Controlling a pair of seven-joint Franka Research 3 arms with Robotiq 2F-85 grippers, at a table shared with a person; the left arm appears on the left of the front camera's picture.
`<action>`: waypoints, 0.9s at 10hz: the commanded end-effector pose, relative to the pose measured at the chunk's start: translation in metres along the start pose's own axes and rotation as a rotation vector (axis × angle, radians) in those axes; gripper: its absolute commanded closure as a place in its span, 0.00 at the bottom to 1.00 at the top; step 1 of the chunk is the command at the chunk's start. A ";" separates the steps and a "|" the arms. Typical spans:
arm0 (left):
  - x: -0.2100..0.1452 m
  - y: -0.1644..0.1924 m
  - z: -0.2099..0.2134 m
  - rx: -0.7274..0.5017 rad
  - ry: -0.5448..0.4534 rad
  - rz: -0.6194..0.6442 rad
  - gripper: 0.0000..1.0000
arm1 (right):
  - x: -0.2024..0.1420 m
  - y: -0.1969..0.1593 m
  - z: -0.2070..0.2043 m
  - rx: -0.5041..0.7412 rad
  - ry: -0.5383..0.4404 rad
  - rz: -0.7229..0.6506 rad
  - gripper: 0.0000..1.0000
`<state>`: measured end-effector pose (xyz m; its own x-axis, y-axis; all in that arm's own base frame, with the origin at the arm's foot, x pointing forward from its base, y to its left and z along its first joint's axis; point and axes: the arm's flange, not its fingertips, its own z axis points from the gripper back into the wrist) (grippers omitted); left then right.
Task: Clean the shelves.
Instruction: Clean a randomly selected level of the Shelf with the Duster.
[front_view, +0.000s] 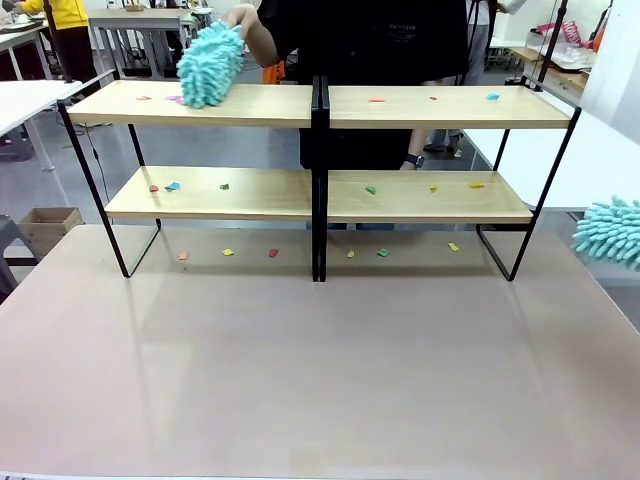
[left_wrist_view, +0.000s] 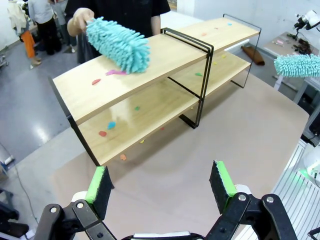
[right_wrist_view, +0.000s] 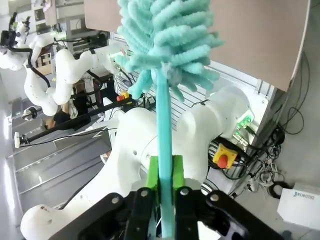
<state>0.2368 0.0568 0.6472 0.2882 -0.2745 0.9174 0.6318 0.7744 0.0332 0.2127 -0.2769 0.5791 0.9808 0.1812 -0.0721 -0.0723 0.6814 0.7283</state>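
Two dusters: person's duster (front_view: 210, 65) sits atop the shelves (front_view: 260, 105); other duster (right_wrist_view: 170, 35) is clamped in right gripper (right_wrist_view: 165, 167) (by its handle). Left gripper (left_wrist_view: 160, 180) stands wide, empty.

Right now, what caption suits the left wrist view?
A person's hand holds a fluffy turquoise duster on the light wood, black-framed shelves; the left gripper's green-padded fingers stand open.

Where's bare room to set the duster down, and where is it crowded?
The table in front of the shelves is bare, from their black feet to the near edge. Crowded: both tiers and the strip beneath them carry coloured scraps, and the person's duster is at the top-left board.
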 end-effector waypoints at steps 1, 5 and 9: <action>-0.001 0.000 -0.001 -0.008 -0.005 0.002 0.00 | -0.005 0.014 0.007 -0.002 -0.033 0.043 0.88; -0.001 0.000 -0.001 -0.008 -0.005 0.002 0.00 | 0.014 0.046 -0.003 -0.018 -0.035 0.122 0.88; -0.001 0.000 -0.001 -0.008 -0.005 0.002 0.00 | 0.058 0.201 -0.021 -0.196 -0.123 0.490 0.88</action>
<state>0.2373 0.0567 0.6468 0.2895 -0.2746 0.9170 0.6322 0.7741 0.0322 0.2417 -0.1349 0.7027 0.8662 0.4231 0.2657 -0.4954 0.6579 0.5672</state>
